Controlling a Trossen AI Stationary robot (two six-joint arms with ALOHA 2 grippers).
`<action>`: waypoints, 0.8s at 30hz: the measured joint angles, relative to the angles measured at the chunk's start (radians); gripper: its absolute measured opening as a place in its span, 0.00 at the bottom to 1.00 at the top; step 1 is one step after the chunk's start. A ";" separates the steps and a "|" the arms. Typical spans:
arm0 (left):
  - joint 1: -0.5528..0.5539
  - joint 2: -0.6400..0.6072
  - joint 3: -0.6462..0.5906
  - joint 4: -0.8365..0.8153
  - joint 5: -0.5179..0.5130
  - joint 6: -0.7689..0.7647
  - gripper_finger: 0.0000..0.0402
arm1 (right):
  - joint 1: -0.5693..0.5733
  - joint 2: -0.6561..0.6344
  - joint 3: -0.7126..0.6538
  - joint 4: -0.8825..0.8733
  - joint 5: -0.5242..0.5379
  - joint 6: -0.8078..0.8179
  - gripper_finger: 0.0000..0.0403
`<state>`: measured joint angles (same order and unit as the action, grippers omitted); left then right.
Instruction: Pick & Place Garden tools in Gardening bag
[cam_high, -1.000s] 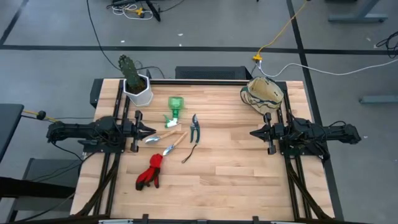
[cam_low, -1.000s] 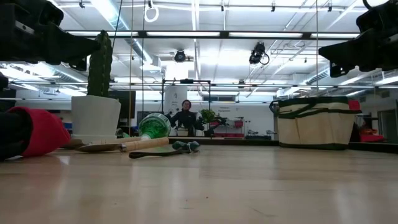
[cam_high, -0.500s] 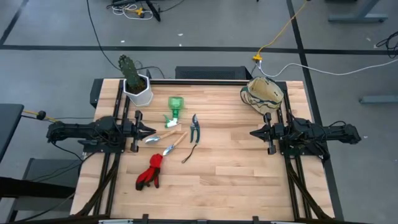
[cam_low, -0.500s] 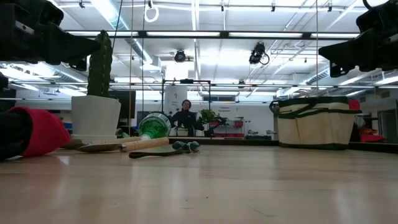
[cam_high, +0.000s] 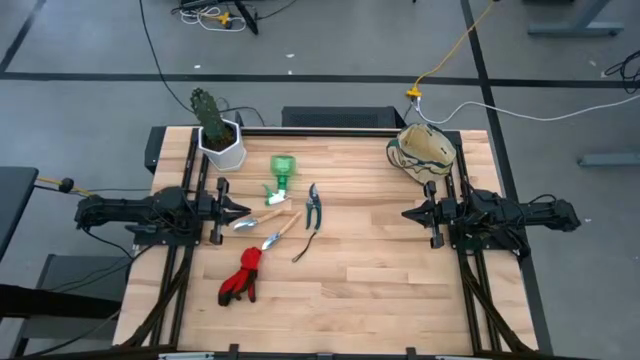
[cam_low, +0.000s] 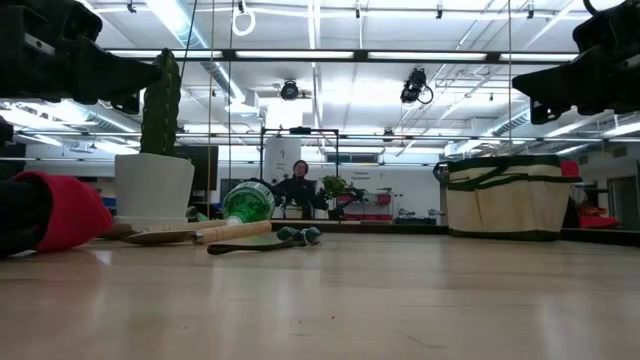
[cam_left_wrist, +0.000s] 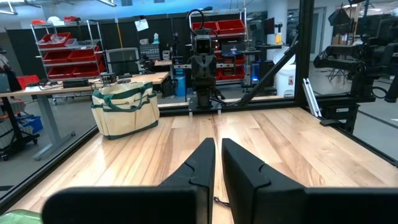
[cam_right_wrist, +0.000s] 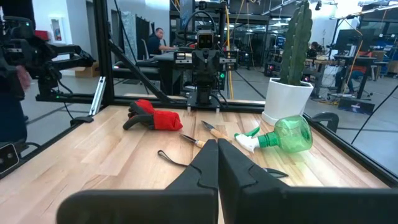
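Gardening bag (cam_high: 424, 152) seems empty, its inside poorly seen; left gripper (cam_high: 244, 211) jaws nearly together, right gripper (cam_high: 408, 214) jaws together.

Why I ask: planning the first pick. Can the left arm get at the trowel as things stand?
Probably yes. The left gripper hangs empty at the table's left edge, and the trowel lies right in front of it with nothing between them.

Pale smooth wooden table (cam_high: 380, 270), translucent green plastic sprayer (cam_right_wrist: 287, 134), beige cloth bag (cam_left_wrist: 124, 111)
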<state>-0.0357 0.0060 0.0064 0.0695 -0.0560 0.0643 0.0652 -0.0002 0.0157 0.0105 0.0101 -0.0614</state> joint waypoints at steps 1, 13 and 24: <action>0.000 0.000 0.000 0.000 0.000 0.000 0.09 | 0.000 0.000 0.000 0.000 0.000 0.000 0.00; 0.000 0.000 0.000 0.001 -0.028 0.000 0.09 | 0.000 0.000 0.000 0.000 0.000 0.000 0.00; 0.000 0.000 0.000 0.001 -0.029 0.000 0.09 | 0.000 0.000 0.000 0.000 0.000 0.000 0.00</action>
<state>-0.0358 0.0059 0.0067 0.0704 -0.0849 0.0639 0.0651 -0.0002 0.0155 0.0105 0.0102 -0.0612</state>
